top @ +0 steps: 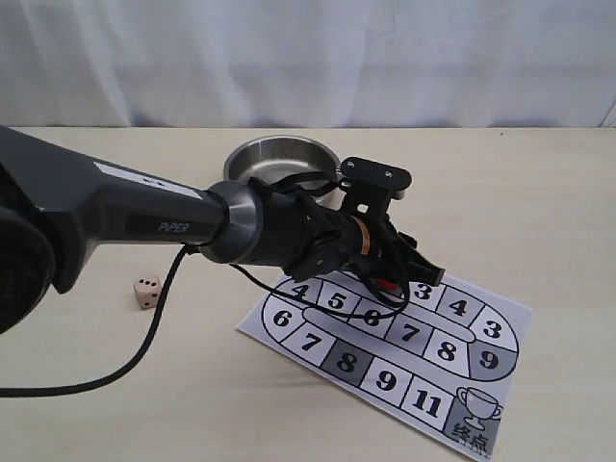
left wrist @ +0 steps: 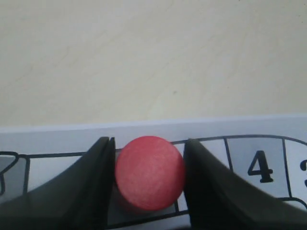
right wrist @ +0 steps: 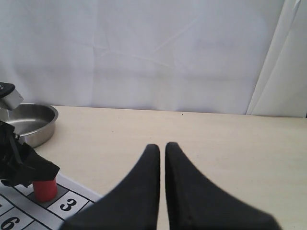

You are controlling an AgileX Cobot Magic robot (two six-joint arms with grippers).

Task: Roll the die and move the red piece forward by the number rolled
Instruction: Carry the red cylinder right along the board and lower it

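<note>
While R tool (right wrist: 161, 146) nearly shut, empty, L tool (left wrist: 149, 146) tight on red piece (left wrist: 150, 173).

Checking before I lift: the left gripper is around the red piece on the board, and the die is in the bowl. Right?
No: the die is not in the bowl; it lies on the table left of the board, as the exterior view shows. The left gripper is around the red piece on the board, as you say.

The red piece (left wrist: 150, 172) stands upright on the board (top: 500, 318), the die (top: 146, 291) well apart on the table (top: 520, 192).
</note>
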